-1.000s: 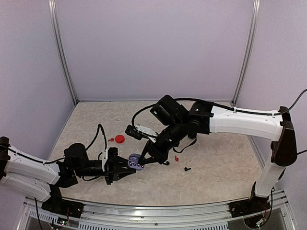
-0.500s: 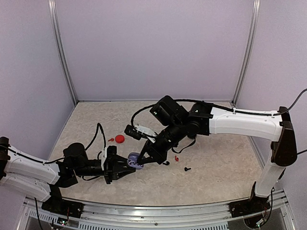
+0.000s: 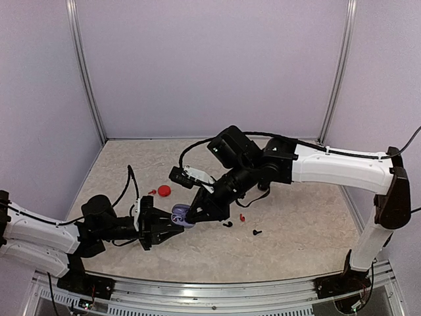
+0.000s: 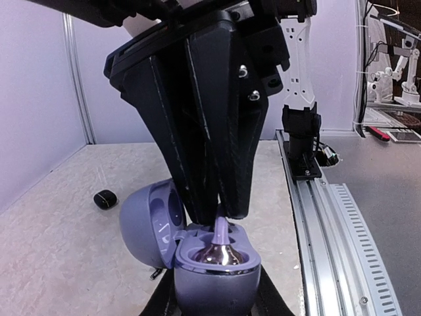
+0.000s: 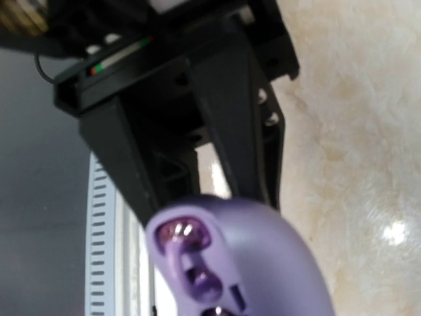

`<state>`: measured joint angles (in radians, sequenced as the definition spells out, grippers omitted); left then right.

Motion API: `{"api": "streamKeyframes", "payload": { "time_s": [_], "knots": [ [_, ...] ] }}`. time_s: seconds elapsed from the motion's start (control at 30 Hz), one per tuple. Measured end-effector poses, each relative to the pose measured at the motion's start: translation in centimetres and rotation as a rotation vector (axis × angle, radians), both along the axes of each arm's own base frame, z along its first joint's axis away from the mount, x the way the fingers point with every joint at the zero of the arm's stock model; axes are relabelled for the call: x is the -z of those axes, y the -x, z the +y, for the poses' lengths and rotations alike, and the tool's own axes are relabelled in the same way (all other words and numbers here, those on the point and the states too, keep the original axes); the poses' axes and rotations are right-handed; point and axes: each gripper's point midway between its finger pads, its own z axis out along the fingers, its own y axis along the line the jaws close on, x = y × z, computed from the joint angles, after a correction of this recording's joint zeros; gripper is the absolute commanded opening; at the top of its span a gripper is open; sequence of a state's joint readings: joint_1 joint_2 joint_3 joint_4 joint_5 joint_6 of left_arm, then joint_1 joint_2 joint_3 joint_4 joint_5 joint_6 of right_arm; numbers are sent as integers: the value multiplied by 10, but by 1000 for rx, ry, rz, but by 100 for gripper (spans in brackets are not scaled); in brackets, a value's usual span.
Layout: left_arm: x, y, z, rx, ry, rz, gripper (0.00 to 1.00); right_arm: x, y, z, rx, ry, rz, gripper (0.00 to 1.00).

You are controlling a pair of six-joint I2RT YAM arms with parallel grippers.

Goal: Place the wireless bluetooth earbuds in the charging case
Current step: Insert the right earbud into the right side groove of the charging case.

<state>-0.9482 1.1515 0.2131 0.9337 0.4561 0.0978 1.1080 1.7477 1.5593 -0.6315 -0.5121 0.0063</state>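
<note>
I am at the seating step. My left jaws are clamped on the purple charging case (image 4: 214,283), which they hold by the counter's (image 3: 296,257) near edge, left of its middle. The lid (image 4: 148,210) is swung open to one side.

My right jaws are tilted over the case with their tips nearly together at the top of a silvery earbud's (image 4: 220,247) stem. Its head sits down in one socket. I cannot tell whether those tips are pinching the stem or only touching it, because the gap is too slim to read.

As I judge it, the next move calls for a clean release and a straight lift, so the stem is not dragged back out. My left side must keep the case steady meanwhile.

The case's other socket is hidden behind my right fingers (image 4: 197,131) in the left wrist view and blurred in the right wrist view. I cannot say whether it is filled.

A red earbud (image 3: 242,217), a black earbud (image 3: 227,224) and a second black earbud (image 3: 256,232) lie on the counter just right of the case, toward the middle. A red case (image 3: 164,191) sits further back on the left with a small red piece (image 3: 152,192) beside it. What it holds I cannot see.
</note>
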Motion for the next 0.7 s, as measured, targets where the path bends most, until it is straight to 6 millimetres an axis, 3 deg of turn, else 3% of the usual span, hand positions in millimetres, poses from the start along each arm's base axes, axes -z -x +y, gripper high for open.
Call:
{"api": "streamKeyframes", "payload": {
  "time_s": [0.23, 0.43, 0.7],
  "knots": [
    [-27, 3, 3, 7, 86, -59, 0, -35, 7, -6, -46, -92, -71, 23],
    [-31, 8, 3, 32, 102, -73, 0, -61, 6, -11, -45, -168, -138, 22],
    [-32, 9, 2, 36, 103, -74, 0, -61, 7, -8, -40, -160, -224, 20]
  ]
}}
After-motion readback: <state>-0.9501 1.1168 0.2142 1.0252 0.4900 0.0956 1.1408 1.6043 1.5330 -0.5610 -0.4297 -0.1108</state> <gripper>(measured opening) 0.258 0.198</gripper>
